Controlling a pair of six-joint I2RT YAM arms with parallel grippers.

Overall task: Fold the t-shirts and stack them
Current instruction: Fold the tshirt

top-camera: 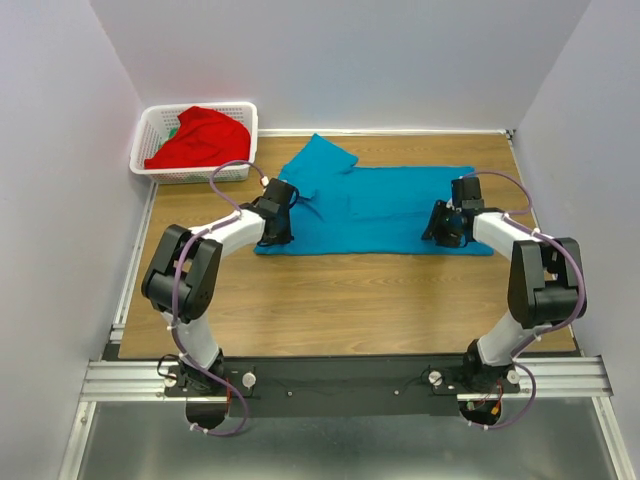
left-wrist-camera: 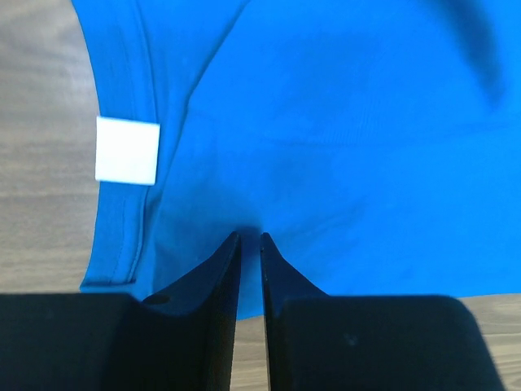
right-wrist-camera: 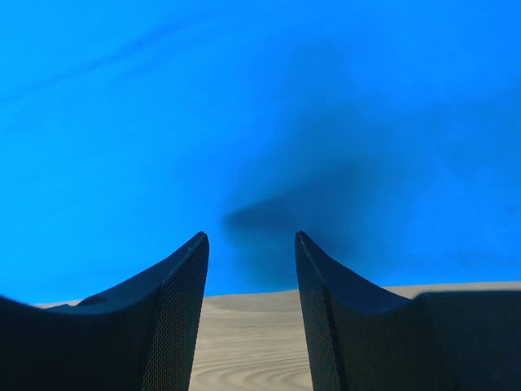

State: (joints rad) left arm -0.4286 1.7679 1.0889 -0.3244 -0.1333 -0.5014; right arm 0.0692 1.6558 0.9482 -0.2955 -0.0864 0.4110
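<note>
The teal-blue t-shirt (top-camera: 380, 205) lies spread across the far half of the wooden table, one sleeve sticking out at the back left. The bright red t-shirt (top-camera: 200, 135) lies bunched in the white basket. My left gripper (top-camera: 278, 232) is at the blue shirt's near left edge. In the left wrist view (left-wrist-camera: 250, 236) its jaws stand almost together, over the cloth (left-wrist-camera: 342, 147) beside the collar with its white label (left-wrist-camera: 126, 151). My right gripper (top-camera: 443, 232) is at the shirt's near right edge. In its own view (right-wrist-camera: 251, 238) it is open over the cloth's hem (right-wrist-camera: 260, 122).
The white lattice basket (top-camera: 195, 175) stands at the back left corner, against the wall. Bare wooden table (top-camera: 350, 300) runs from the shirt's near edge to the arm bases. Grey walls close in the back and both sides.
</note>
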